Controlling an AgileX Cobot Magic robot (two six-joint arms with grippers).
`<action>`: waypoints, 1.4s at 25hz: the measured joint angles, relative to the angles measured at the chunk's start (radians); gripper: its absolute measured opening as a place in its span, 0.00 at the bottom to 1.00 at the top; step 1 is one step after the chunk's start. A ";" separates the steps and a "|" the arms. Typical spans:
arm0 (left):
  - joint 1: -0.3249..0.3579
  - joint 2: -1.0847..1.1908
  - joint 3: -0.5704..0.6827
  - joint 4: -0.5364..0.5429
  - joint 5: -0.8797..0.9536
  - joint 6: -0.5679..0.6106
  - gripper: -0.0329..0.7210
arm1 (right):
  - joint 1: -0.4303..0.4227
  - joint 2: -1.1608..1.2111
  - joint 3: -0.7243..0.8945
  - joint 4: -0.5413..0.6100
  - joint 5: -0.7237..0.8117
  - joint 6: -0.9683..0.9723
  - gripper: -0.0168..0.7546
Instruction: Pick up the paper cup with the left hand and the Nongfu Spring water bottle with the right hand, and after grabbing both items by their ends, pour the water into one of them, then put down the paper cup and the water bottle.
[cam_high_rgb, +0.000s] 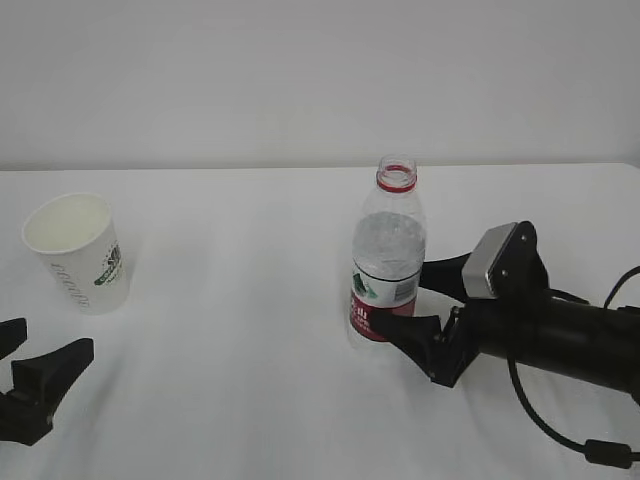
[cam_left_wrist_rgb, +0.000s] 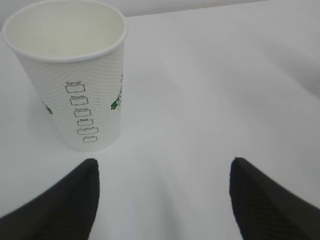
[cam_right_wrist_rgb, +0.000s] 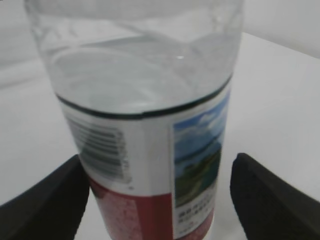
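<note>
A plain pale wall is standing behind a white worktop (cam_high_rgb: 250, 400). At the far left the paper cup (cam_high_rgb: 78, 252) is sitting upright on the worktop. The left claw (cam_high_rgb: 40, 375) is lying low just in front of it with its jaws spread wide and nothing between them. In the left wrist view the cup (cam_left_wrist_rgb: 75, 75) is standing beyond the fingertips (cam_left_wrist_rgb: 75, 200), nearer the left one and touching neither.

Right of centre the Nongfu Spring water bottle (cam_high_rgb: 388, 255) is standing upright and capless, holding the water (cam_right_wrist_rgb: 140, 85). The right claw (cam_high_rgb: 400, 300) is reaching in level from the right, its arm lying nearly horizontal just above the worktop. Its jaws are gaping wide on either side of the bottle's lower label. In the right wrist view one finger (cam_right_wrist_rgb: 45, 200) is sitting just beside the label; the other is standing clear.
</note>
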 joint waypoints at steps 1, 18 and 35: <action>0.000 0.000 0.000 0.000 0.000 0.000 0.83 | 0.004 0.009 -0.007 -0.002 0.000 0.005 0.88; 0.000 0.000 0.000 -0.008 0.000 0.000 0.82 | 0.121 0.040 -0.146 0.000 0.070 0.011 0.83; 0.000 0.000 0.000 -0.008 0.000 0.000 0.81 | 0.121 0.042 -0.146 0.006 0.066 0.023 0.65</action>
